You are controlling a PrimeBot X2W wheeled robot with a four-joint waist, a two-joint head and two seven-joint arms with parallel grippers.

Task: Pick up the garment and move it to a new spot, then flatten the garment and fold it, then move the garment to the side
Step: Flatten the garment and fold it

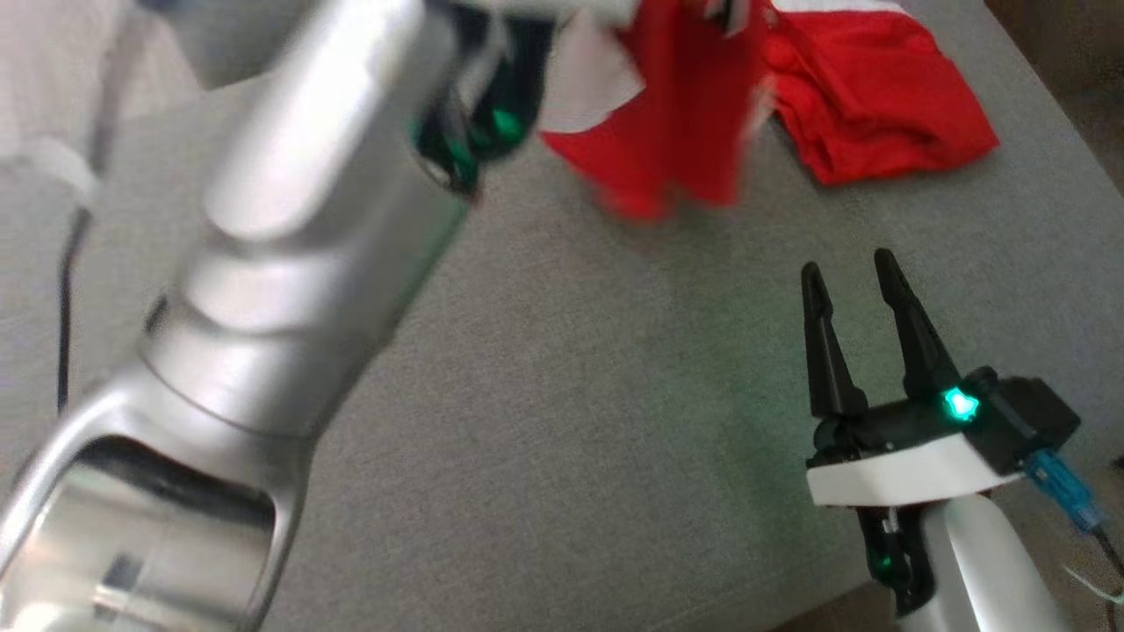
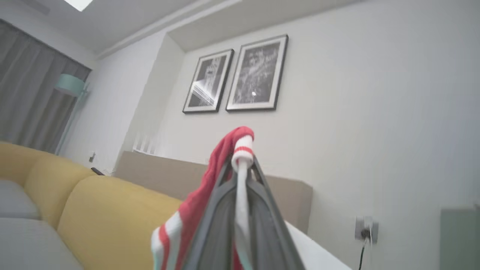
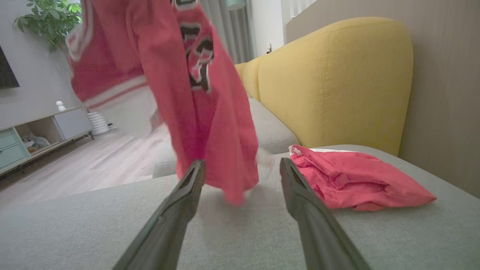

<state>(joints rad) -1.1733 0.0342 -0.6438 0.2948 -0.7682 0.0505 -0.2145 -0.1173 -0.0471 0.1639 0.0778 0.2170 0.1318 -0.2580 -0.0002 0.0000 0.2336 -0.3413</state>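
Note the left end effector (image 2: 243,162), centre of the left wrist view, clamped together on the white-trimmed edge of the red garment (image 1: 676,132). The garment hangs from it over the grey sofa seat (image 1: 571,395), top centre of the head view; holding one edge lets you carry it without drag. Your right end effector (image 1: 846,263), lower right, rests with fingers apart and empty, probably reserved for flattening. A second red garment (image 1: 878,96) lies bunched at upper right

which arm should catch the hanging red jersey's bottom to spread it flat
Right, likely. The right fingers stand open and empty by the hanging red and white mesh jersey; the left fingers are shut on its trim.
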